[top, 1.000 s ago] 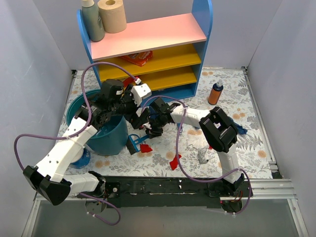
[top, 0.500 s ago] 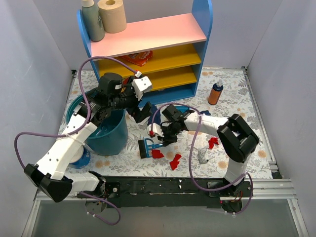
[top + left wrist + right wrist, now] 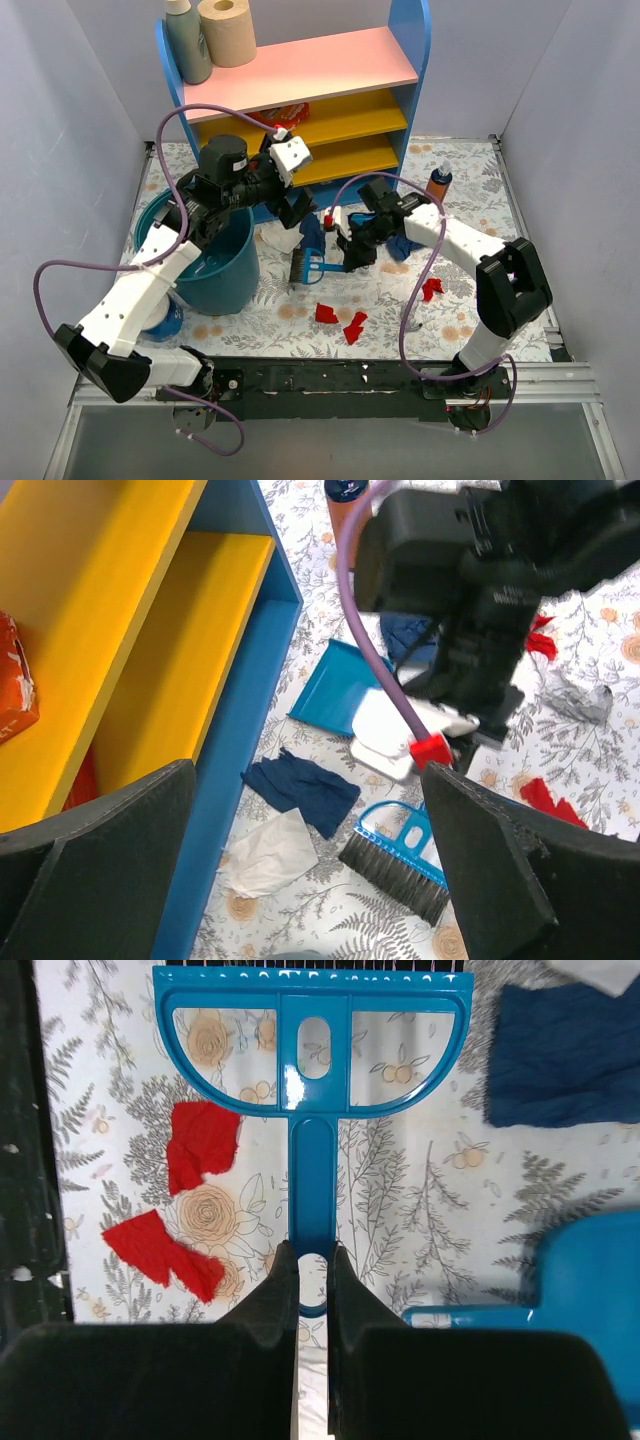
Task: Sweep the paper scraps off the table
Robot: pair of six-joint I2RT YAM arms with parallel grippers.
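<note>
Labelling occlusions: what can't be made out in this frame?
- Brush bristles: right wrist, cut by top edge.
- Dustpan: right wrist, cut by right edge; left wrist, partly behind right arm.
- Bucket inside: top view, covered by left arm.
- Shelf packet: left wrist, cut by left edge.

the counter (image 3: 500, 200) cloth is white with grey-green ferns and pale orange flowers. paper scraps (image 3: 327, 313) are red, dark blue, white and grey. brush (image 3: 312, 1190) blue with dark bristles, dustpan (image 3: 335, 685) blue, shelf unit (image 3: 300, 70) pink, yellow and blue, bucket (image 3: 225, 278) teal.
</note>
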